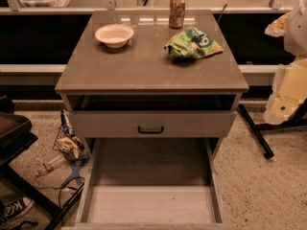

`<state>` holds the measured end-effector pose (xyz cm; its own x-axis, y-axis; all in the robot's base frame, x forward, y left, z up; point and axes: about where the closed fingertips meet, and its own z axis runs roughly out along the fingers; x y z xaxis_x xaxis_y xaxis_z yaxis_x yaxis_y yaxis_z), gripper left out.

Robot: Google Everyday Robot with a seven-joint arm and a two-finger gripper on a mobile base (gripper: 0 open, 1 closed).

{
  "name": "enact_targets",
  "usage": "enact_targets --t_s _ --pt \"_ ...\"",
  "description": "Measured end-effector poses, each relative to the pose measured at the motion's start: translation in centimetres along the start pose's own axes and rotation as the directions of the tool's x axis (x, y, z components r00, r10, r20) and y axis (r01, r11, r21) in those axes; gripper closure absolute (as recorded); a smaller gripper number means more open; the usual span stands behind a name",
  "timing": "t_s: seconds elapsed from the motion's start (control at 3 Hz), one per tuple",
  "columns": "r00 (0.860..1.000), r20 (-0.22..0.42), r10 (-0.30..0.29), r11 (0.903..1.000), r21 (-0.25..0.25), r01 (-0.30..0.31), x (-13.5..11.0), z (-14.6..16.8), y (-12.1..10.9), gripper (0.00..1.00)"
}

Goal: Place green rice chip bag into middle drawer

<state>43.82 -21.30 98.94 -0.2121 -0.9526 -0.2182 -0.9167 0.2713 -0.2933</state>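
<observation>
The green rice chip bag [193,43] lies crumpled on the right part of the cabinet top [144,68], just in front of an orange-brown drink can [177,11]. The middle drawer [148,202] is pulled out at the bottom of the view, showing a pale flat floor and low side walls with nothing in it. My gripper [286,96] is a cream-white shape at the right edge, beside the cabinet's right side and above the level of the bag. It is apart from the bag and holds nothing that I can see.
A white bowl [114,34] stands on the top at the back left. A closed drawer front with a small black handle [150,129] sits above the open drawer. A wire basket of litter [69,145] and cables lie on the floor at left; a black bar [255,131] lies at right.
</observation>
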Motion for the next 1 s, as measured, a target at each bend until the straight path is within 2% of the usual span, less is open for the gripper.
enact_targets --t_s 0.33,0.67,1.0 --pt "1.000 0.006 -0.010 0.9999 0.004 0.010 -0.2 0.0 -0.2 0.00" --pt "0.989 0.075 -0.127 0.9908 0.058 0.123 -2.2 0.0 -2.5 0.00" --pt "0.933 0.085 -0.350 0.9322 0.128 0.339 -6.0 0.6 -6.1 0.00"
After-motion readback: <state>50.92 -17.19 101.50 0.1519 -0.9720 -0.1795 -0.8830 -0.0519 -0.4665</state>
